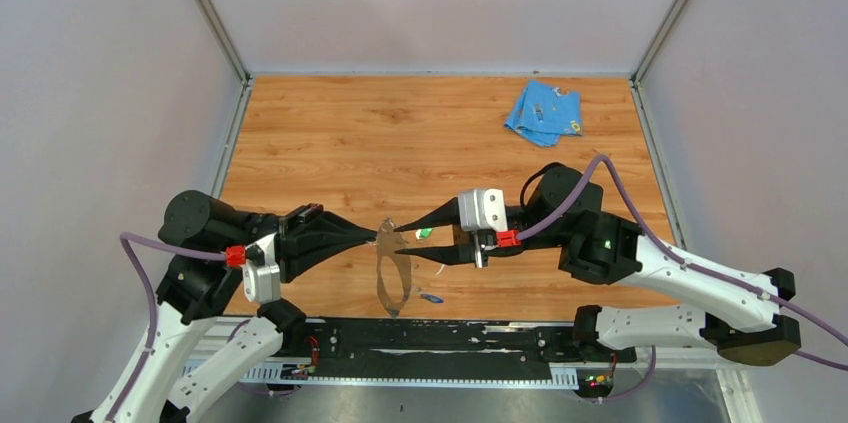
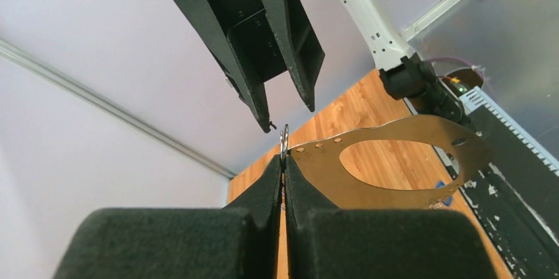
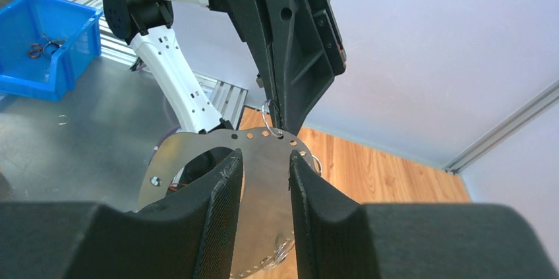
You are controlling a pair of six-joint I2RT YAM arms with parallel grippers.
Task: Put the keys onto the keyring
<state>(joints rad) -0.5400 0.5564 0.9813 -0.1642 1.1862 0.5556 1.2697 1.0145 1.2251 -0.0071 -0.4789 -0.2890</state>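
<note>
keyring [image 2: 422, 124] close before right hand [image 3: 264, 155]

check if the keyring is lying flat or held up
Held up: the keyring hangs upright, its edge pinched in the shut left end effector.

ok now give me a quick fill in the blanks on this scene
1. The left gripper is ___ on the keyring.
2. The right gripper has its fingers ___.
3. The cloth lies at the far ___ corner of the table.
4. The key lying on the table has a ___ head.
Missing words: shut; apart; right; blue.
</note>
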